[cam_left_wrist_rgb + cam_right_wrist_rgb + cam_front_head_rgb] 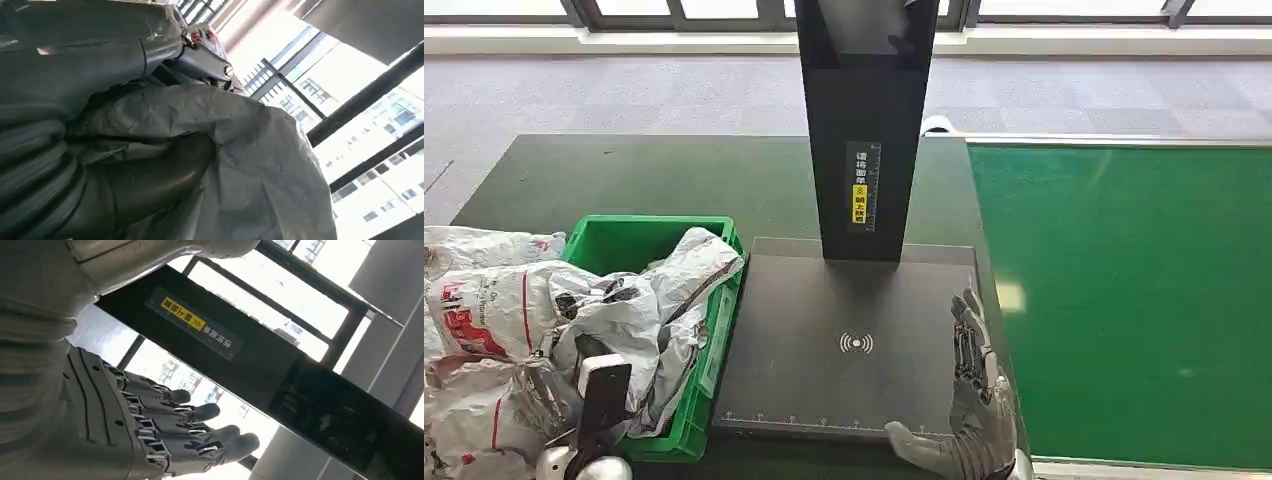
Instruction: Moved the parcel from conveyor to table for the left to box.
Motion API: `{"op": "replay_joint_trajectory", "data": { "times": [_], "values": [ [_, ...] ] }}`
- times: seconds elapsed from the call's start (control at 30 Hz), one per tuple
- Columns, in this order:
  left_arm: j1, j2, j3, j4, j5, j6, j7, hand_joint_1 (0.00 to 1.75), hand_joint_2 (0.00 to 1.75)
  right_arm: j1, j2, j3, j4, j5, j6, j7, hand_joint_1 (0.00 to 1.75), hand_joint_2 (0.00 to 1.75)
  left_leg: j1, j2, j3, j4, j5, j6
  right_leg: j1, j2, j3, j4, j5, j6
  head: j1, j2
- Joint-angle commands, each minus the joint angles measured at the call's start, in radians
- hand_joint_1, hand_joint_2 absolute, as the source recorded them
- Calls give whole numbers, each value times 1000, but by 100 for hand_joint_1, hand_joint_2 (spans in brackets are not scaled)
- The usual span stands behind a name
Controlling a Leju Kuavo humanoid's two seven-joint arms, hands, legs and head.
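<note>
- Evidently the boxing step was in hand: the left hand gripped the grey parcel over the green bin.
- Right hand lay unclenched, holding nothing, on the scanner plate.
- Next move, I judge: release the parcel into the bin.

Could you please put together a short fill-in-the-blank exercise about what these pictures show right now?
1. The crumpled grey parcel lies partly inside the ____ crate.
2. The right hand rests open at the edge of the dark scanner ____.
3. The conveyor belt to the robot's right is ____ in colour.
4. The left hand grips a grey ____ in the left wrist view.

Missing words: green; plate; green; parcel
</note>
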Motion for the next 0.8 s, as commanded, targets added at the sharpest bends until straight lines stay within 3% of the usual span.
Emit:
{"op": "replay_joint_trajectory", "data": {
  "times": [0.03, 0.43, 0.7, 0.73, 0.77, 0.8],
  "values": [
    [3, -8, -133, -37, -49, 30, -88, 175, 175, -28, -24, 19, 73, -13, -1, 4, 0, 175, 0, -2, -3, 0, 3, 1, 1, -2, -2, 0, 2, 0, 0, 0],
    [49, 11, -312, -193, -149, 30, -88, 175, 175, -2, -44, 6, 51, -26, -1, 4, 0, 175, 1, 0, -6, -1, 6, 0, 1, 2, -4, -2, 7, 0, 0, 0],
    [49, 0, -319, -183, -194, 30, -88, 175, 175, -6, -39, 8, 47, -30, -1, 4, 0, 175, 0, 1, -7, -1, 6, 0, 2, 4, -5, -1, 7, 0, 0, 0],
    [36, 5, -310, -127, -185, 30, -88, 21, 175, -18, -36, 14, 58, -35, -1, 4, 0, 175, 0, 1, -7, -1, 6, 0, 2, 4, -6, -2, 8, 0, 0, 0],
    [31, 9, -311, -107, -181, 30, -88, 2, 175, -20, -36, 16, 60, -38, -1, 4, 0, 175, 0, 1, -7, -1, 6, 0, 2, 4, -6, -1, 7, 0, 0, 0],
    [13, 8, -282, -2, -176, 30, -76, 0, 175, -30, -36, 26, 69, -44, -1, 4, 0, 175, 0, 1, -7, -2, 7, 0, 2, 5, -6, -2, 8, 0, 0, 0]
  ]
}}
